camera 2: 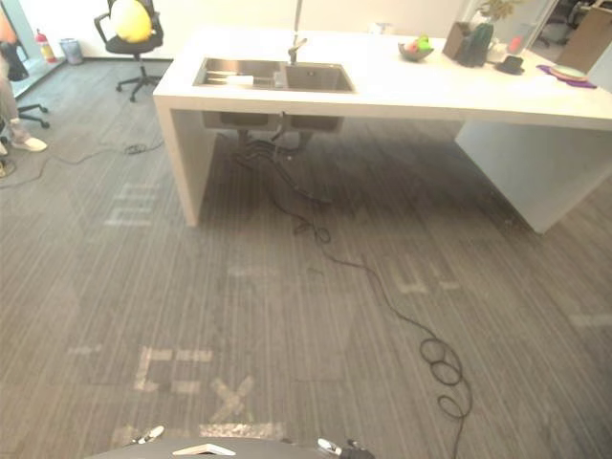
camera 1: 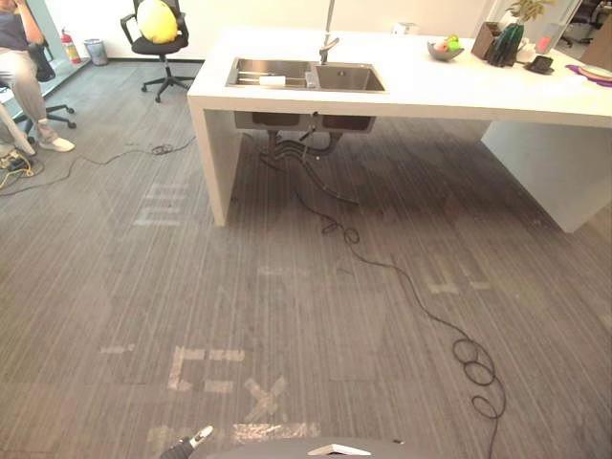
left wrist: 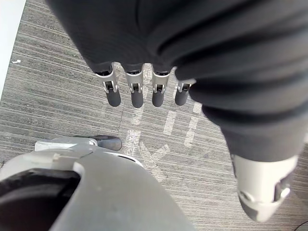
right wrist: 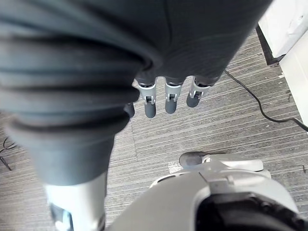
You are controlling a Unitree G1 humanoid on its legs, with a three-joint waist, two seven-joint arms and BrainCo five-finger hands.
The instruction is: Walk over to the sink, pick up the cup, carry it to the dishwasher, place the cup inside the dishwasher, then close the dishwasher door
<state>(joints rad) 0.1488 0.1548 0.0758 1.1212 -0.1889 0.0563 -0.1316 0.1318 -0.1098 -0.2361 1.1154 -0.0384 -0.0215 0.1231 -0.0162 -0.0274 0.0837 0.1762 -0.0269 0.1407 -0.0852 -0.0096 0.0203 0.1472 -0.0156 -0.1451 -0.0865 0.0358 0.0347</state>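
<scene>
You are on the first step, the walk to the sink, and nothing has been picked up. The sink sits in the near end of a white counter, well apart from you across open carpet.

Your left hand hangs at your side with its fingers straight, side by side and empty. Your right hand hangs the same way, fingers straight and holding nothing.

A small white thing lies in the sink's left basin. From here it is too small to tell whether it is the cup.

The next move calls for walking straight ahead and a little left, and stopping square to the sink with the counter edge within arm's reach. Only then should you raise a hand. I would look into both basins before you choose which hand to use.

By count there is one counter, one sink with two basins, one tap and one bowl of fruit farther along the top. There is one office chair carrying a yellow cushion, and one seated person at the far left.
</scene>
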